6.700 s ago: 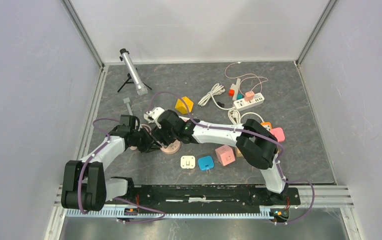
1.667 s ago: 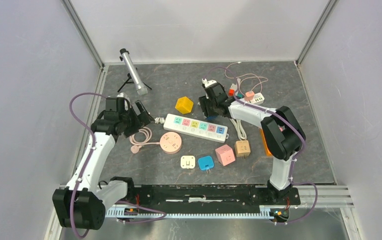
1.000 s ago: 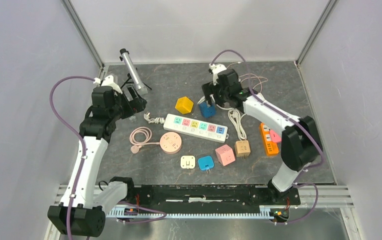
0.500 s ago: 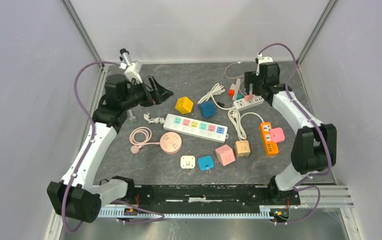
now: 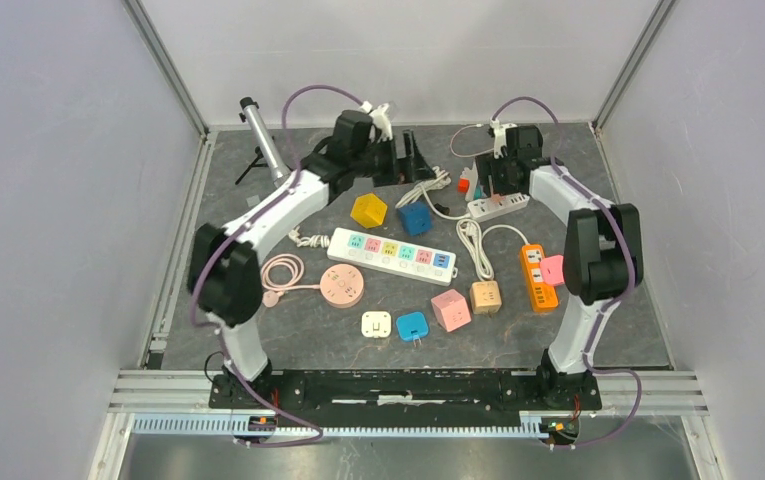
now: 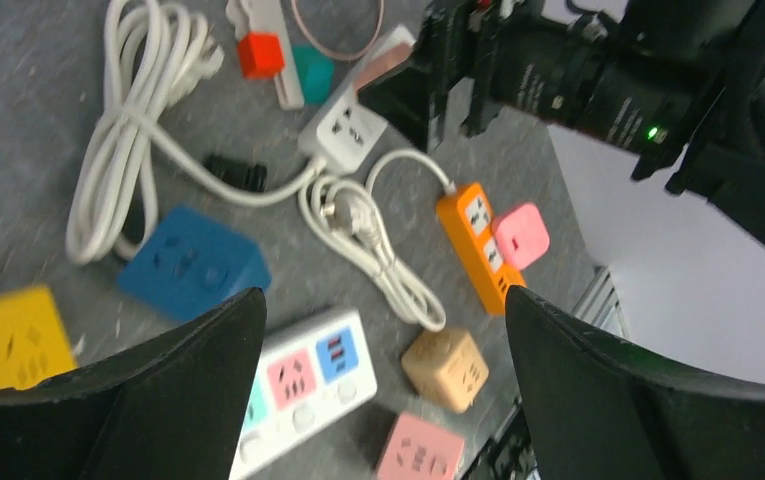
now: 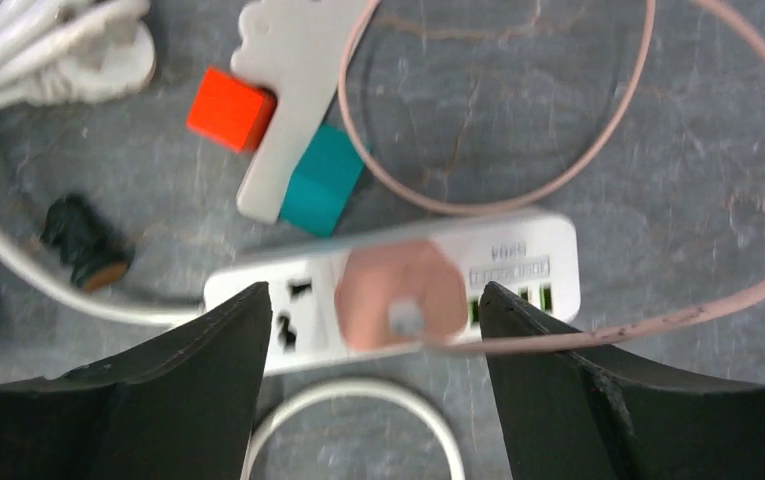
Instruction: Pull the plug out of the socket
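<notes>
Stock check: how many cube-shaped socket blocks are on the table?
4: yellow cube socket and dark blue cube socket beyond the long white power strip, pink cube socket and tan cube socket nearer than its right end. Excluded: flat white adapter, flat light-blue adapter.

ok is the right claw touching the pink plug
Apart. The right wrist view shows the open right claw straddling the pink plug, with white socket strip visible on both sides.
</notes>
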You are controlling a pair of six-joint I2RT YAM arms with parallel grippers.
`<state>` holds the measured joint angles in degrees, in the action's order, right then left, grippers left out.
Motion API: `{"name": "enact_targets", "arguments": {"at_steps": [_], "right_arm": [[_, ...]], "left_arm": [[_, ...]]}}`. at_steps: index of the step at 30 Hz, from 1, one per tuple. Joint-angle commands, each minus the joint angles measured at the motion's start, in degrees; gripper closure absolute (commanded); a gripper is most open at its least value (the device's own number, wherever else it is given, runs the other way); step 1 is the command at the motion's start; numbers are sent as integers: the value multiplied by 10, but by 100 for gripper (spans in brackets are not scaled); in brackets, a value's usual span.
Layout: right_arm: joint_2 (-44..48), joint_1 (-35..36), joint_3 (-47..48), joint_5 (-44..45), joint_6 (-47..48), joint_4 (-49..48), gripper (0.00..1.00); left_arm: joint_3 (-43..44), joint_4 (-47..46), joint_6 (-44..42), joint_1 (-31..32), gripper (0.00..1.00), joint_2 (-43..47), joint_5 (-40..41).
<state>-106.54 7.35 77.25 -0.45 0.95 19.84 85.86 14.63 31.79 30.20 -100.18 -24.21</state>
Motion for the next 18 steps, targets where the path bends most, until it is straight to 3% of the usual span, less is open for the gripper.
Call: {"name": "enact_targets", "arguments": {"at_steps": [1, 5, 10, 14, 18], "right_arm": [[-52, -4, 87, 1, 14, 5, 21], [-69, -4, 96, 18, 2, 13, 28], [-42, -4, 34, 62, -9, -8, 28], [-30, -4, 10, 53, -24, -29, 30], [-25, -4, 7, 45, -29, -42, 43]], "left_arm": [[116, -29, 49, 18, 6, -88, -8], [179, -35, 55, 35, 11, -172, 2], [241, -48, 54, 50, 22, -258, 17], [292, -40, 6, 73, 24, -309, 47], [321, -24, -1, 81, 28, -353, 79]]}}
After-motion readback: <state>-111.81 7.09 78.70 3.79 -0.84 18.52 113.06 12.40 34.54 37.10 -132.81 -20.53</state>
